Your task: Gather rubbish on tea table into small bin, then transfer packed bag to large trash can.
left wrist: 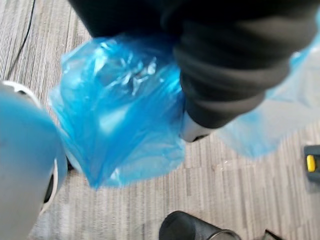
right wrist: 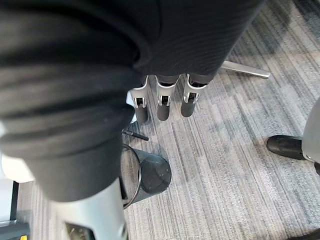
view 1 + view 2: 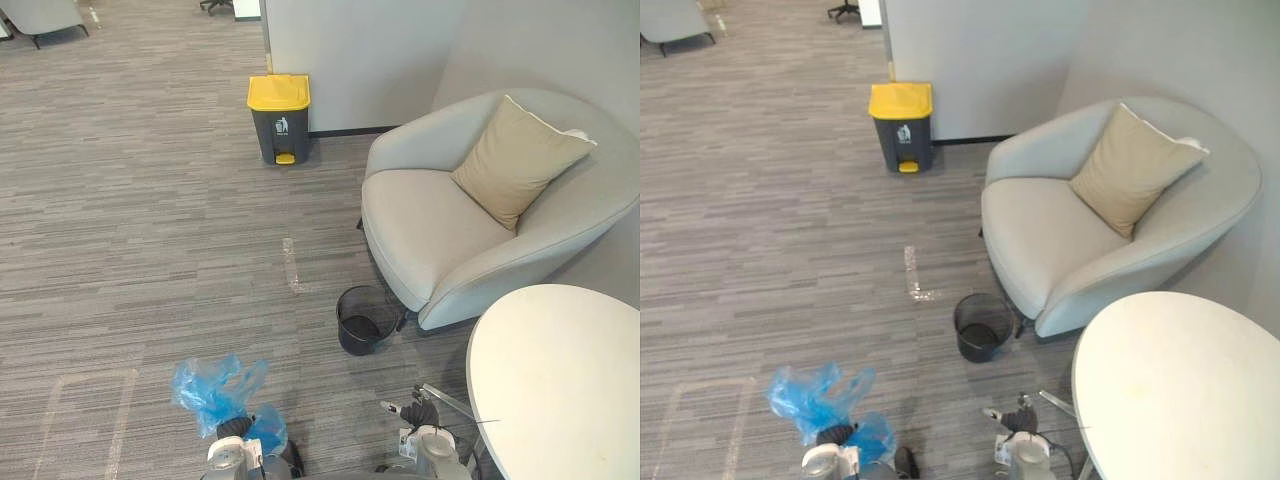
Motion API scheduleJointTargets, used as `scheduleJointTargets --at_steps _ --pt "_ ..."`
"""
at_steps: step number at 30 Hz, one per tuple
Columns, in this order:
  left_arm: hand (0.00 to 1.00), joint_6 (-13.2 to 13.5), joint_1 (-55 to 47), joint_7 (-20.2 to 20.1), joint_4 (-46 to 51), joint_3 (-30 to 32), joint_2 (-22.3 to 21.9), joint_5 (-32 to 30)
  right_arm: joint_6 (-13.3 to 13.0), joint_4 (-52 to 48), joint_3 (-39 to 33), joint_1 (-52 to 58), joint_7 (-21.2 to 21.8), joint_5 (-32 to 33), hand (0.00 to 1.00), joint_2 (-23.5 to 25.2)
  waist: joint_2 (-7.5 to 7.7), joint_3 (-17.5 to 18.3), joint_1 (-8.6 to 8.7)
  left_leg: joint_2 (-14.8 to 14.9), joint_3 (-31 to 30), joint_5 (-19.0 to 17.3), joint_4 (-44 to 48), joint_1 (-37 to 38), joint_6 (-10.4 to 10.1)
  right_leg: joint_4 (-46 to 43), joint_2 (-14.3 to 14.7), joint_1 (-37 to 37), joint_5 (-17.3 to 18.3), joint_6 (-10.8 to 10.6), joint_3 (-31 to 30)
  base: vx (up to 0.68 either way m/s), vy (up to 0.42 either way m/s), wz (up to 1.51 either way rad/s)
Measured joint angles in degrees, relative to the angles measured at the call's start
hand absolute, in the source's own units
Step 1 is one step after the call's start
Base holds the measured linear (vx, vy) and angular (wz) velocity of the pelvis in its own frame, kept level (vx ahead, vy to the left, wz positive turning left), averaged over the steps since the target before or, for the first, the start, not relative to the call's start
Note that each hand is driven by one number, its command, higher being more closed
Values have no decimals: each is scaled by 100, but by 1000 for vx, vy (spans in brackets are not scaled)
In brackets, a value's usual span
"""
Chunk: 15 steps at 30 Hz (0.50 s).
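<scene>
A crumpled blue plastic bag (image 3: 210,385) is bunched in my left hand (image 3: 235,428) at the lower left, lifted off the carpet. Up close, the blue bag (image 1: 120,110) spreads out past the hand's dark cover (image 1: 225,65). My right hand (image 3: 418,412) hangs near the white round tea table (image 3: 560,380); its fingers (image 2: 163,102) are straight and hold nothing. The small black bin (image 3: 365,320) stands on the floor ahead between the two hands, by the armchair's foot. The large grey trash can with a yellow lid (image 3: 279,118) stands farther off against the wall, lid down.
A light grey armchair (image 3: 430,230) with a beige cushion (image 3: 518,160) sits to the right, behind the small bin. Open grey carpet (image 3: 150,250) stretches from me to the large can. A wall corner (image 3: 350,60) rises behind the can.
</scene>
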<state>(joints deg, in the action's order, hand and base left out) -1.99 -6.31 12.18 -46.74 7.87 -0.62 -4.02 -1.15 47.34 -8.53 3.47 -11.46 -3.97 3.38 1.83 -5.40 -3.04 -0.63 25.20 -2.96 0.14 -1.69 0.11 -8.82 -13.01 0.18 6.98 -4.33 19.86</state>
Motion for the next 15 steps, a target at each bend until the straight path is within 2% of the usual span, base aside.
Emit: scheduleJointTargets --at_steps 1,4,5,7,8,9,10,11,14,15 --pt "100 0 -7 0 -22 2 24 -43 6 127 -31 -22 3 -6 0 6 58 38 -6 -95 -59 -13 -116 49 36 10 -45 19 -6 -35 8 68 104 10" --pt "100 -1 13 0 -114 2 120 -42 12 212 -83 -39 7 -16 0 7 87 21 -9 -331 -105 -46 -361 175 117 -247 -276 -22 191 -218 36 103 91 13" --pt "100 0 3 -1 -127 -4 158 -43 20 315 -141 -38 10 -15 0 8 172 -25 0 -485 -165 -95 -536 308 189 -590 -447 -32 359 -123 82 129 64 25" --pt "100 0 -4 0 -198 -36 164 -43 35 336 -199 -13 10 -13 0 -24 110 -74 43 -510 -459 -124 -571 483 266 -1549 -576 -248 310 135 -30 171 61 45" --pt "100 -2 17 -2 -283 -61 187 -42 40 320 -202 -6 15 -5 0 -91 -38 -95 118 -398 -756 -165 -416 612 389 -2545 -562 -700 83 481 -338 253 47 67" --pt "100 -9 5 -2 -382 -73 228 -42 20 319 -216 -74 18 -5 0 -100 -55 -119 171 -241 -933 -321 -203 599 460 -2765 -326 -934 414 308 -660 302 44 68" --pt "100 -9 6 2 -414 -72 244 -34 15 326 -222 -115 17 -4 0 -102 -53 -123 177 -141 -1017 -403 -103 581 451 -2740 -167 -1036 541 248 -721 276 9 67" --pt "100 -5 38 -1 -455 -81 259 -40 12 333 -254 -131 14 -5 0 -102 -52 -136 176 19 -1186 -512 11 658 426 -2616 134 -1240 652 193 -763 317 -7 57" --pt "100 -17 72 -1 -474 -40 248 -42 10 318 -313 -116 5 6 0 -78 -29 -182 203 157 -1447 -776 90 1015 331 -2276 655 -1697 624 111 -917 401 -38 52" --pt "100 -22 113 -2 -473 -21 223 -42 8 312 -341 -124 4 8 0 -83 -23 -183 247 166 -1523 -875 114 1109 283 -1998 815 -1848 491 109 -965 412 -61 57"
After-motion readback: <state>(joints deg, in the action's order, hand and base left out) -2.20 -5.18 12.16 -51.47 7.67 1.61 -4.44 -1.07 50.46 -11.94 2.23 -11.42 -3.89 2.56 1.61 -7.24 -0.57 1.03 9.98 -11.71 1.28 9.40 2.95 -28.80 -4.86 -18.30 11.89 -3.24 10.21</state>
